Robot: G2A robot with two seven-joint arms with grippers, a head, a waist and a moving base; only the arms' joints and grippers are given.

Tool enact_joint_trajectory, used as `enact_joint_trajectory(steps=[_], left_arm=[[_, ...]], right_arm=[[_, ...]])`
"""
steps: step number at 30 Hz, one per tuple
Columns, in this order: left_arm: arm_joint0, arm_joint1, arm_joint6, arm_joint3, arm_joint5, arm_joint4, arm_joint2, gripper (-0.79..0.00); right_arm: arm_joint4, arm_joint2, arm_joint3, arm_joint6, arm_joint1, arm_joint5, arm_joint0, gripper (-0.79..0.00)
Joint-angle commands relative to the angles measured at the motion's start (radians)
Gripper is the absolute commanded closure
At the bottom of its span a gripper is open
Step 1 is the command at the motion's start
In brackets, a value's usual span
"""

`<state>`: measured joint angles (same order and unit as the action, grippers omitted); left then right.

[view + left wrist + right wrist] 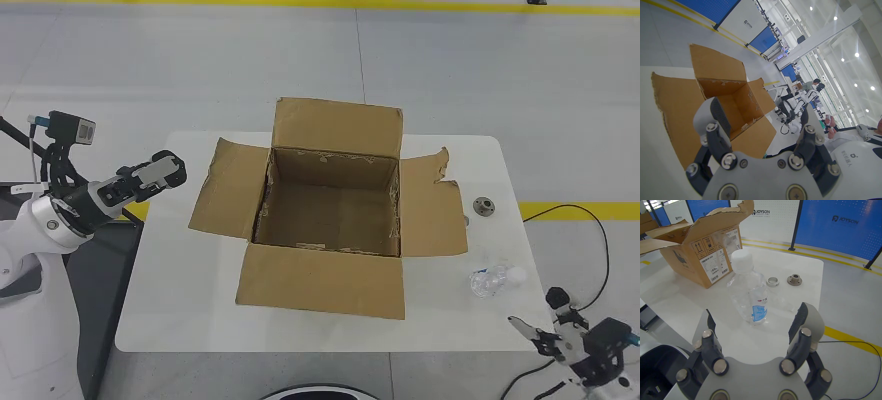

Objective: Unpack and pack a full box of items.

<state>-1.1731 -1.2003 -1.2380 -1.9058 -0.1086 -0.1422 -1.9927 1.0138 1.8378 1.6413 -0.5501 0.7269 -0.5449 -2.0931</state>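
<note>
Top view, contents of white table:

- **Cardboard box.** It sits at the centre with all four flaps folded outward and its bare floor showing.
- **Clear plastic bottle.** It has a white cap and stands upright on the table's near right part, just apart from the box's near right corner.
- **Metal flange.** It lies farther back near the right edge, beside the box's right flap.
- **Metal ring.** It lies just left of the flange, not touching it.
- **Left gripper.** It is at the table's far left edge, left of the box, with fingers spread wide and nothing between them.
- **Right gripper.** It is beyond the table's near right corner, near the bottle, with fingers spread wide and holding nothing.
</note>
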Motion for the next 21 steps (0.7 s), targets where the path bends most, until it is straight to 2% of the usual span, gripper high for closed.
enact_joint_trajectory(steps=[1,10,16,21], left_arm=[[0.0,0.0,0.0,0.0,0.0,0.0,0.0,-0.785],[0.0,0.0,0.0,0.0,0.0,0.0,0.0,-0.785],[0.0,0.0,0.0,0.0,0.0,0.0,0.0,-0.785],[0.0,0.0,0.0,0.0,0.0,0.0,0.0,-0.785]], right_arm=[[-0.018,0.001,0.02,0.026,0.004,0.015,0.002,-0.785],[-0.031,-0.001,0.024,0.039,0.006,0.01,0.006,-0.785],[0.006,-0.049,0.036,0.103,0.018,0.072,0.062,-0.785],[0.054,-0.085,0.02,0.128,0.025,0.078,0.126,-0.785]])
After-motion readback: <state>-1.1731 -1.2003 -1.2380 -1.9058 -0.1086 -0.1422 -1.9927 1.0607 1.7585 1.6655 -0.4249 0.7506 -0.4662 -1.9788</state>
